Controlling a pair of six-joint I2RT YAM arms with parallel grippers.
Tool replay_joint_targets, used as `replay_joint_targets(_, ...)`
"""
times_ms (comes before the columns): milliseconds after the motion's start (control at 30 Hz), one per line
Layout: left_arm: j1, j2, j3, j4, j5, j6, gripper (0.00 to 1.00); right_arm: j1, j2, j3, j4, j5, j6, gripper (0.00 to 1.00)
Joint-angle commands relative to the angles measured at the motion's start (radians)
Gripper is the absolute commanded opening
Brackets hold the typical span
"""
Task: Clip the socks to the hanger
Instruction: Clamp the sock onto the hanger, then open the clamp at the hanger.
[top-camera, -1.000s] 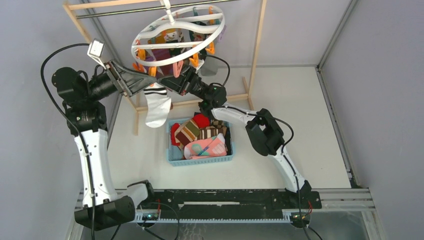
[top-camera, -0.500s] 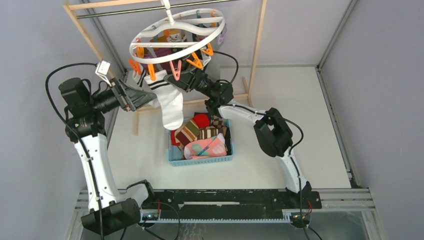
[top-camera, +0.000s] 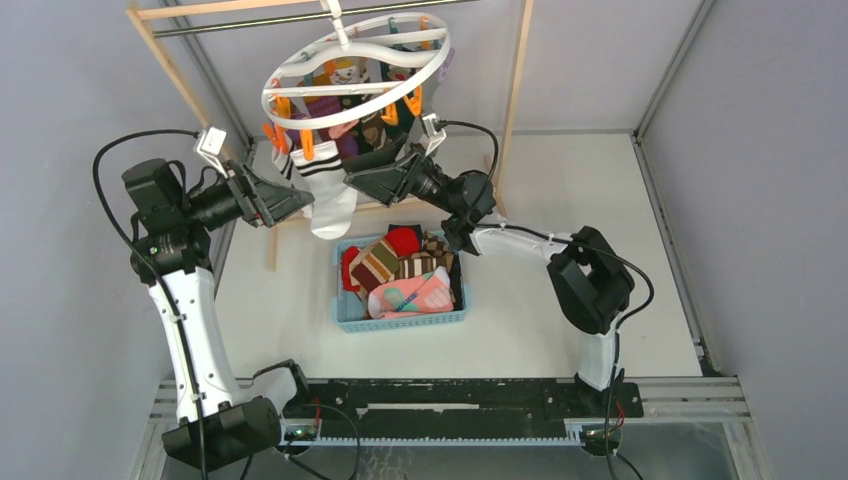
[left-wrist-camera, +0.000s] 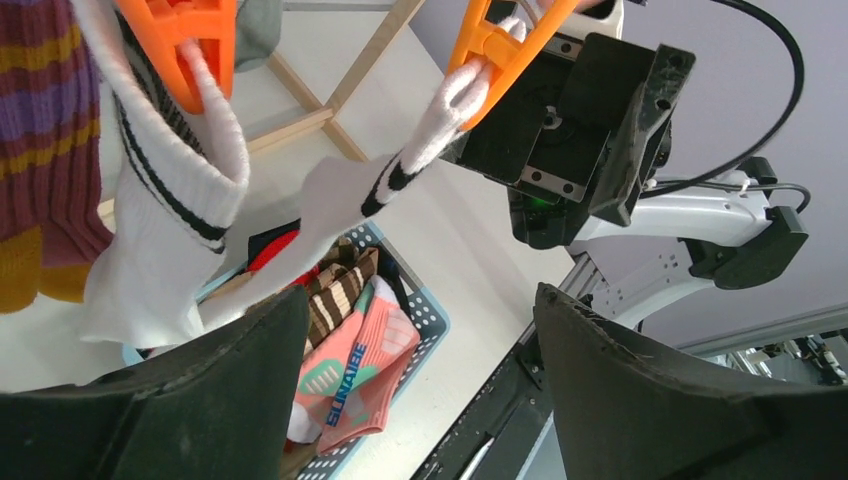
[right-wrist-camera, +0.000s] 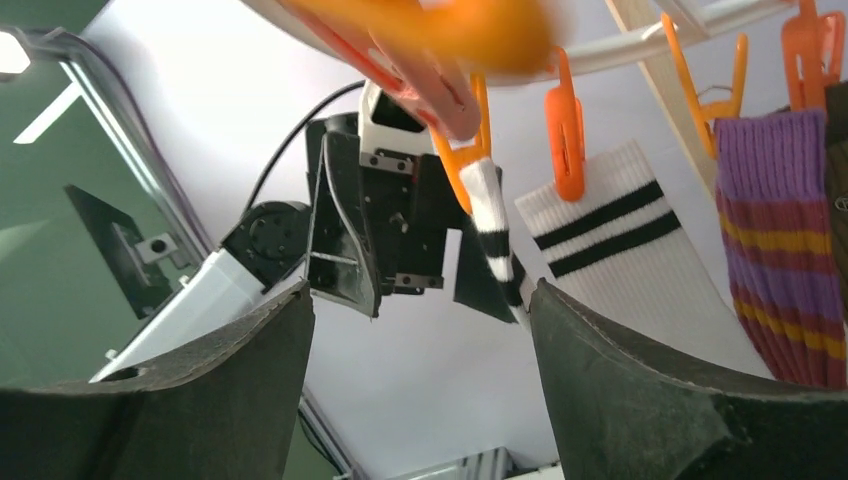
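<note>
ok, white black-banded sock (top-camera: 328, 195) hangs from an orange clip (top-camera: 306, 148) on the near-left rim of the hanger (top-camera: 443, 58), with the blue basket (top-camera: 345, 310) of loose socks (top-camera: 400, 275) lower down. left gripper (top-camera: 298, 203) is just left of the sock, jaws wide apart, empty. right gripper (top-camera: 358, 185) is just right of it, jaws also spread wide, holding nothing.

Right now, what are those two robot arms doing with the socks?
They are pegging laundry onto the round white hanger. A white sock with black bands hangs from an orange clip. The left gripper and right gripper sit beside it, both open and holding nothing. More socks wait in the blue basket.
</note>
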Motion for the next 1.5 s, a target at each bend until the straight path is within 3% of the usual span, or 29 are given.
replay_joint_targets(0, 0.005, -0.025, 0.032, -0.005, 0.006, 0.014, 0.83, 0.022, -0.109, -0.051, -0.065, 0.055, -0.202, 0.83)
replay_joint_targets(233, 0.005, -0.04, 0.05, -0.01, 0.015, -0.003, 0.75, 0.014, -0.176, -0.066, -0.176, 0.143, -0.352, 0.8)
replay_joint_targets(600, 0.005, -0.021, 0.024, -0.037, 0.004, 0.043, 0.65, -0.055, -0.283, -0.215, -0.15, 0.101, -0.38, 0.85)
replay_joint_targets(900, 0.012, -0.018, 0.059, -0.083, -0.03, 0.069, 0.61, -0.096, -0.405, -0.362, -0.18, 0.067, -0.409, 0.84)
replay_joint_targets(1200, 0.129, 0.047, 0.145, -0.331, -0.104, 0.256, 0.71, -0.144, -0.652, -0.6, -0.427, 0.192, -0.519, 0.89)
replay_joint_targets(1300, 0.176, 0.074, 0.176, -0.418, -0.146, 0.353, 0.87, -0.15, -0.716, -0.637, -0.503, 0.233, -0.538, 0.94)
replay_joint_targets(1467, 0.262, 0.116, 0.171, -0.5, -0.218, 0.47, 0.98, -0.164, -0.804, -0.685, -0.617, 0.294, -0.565, 0.97)
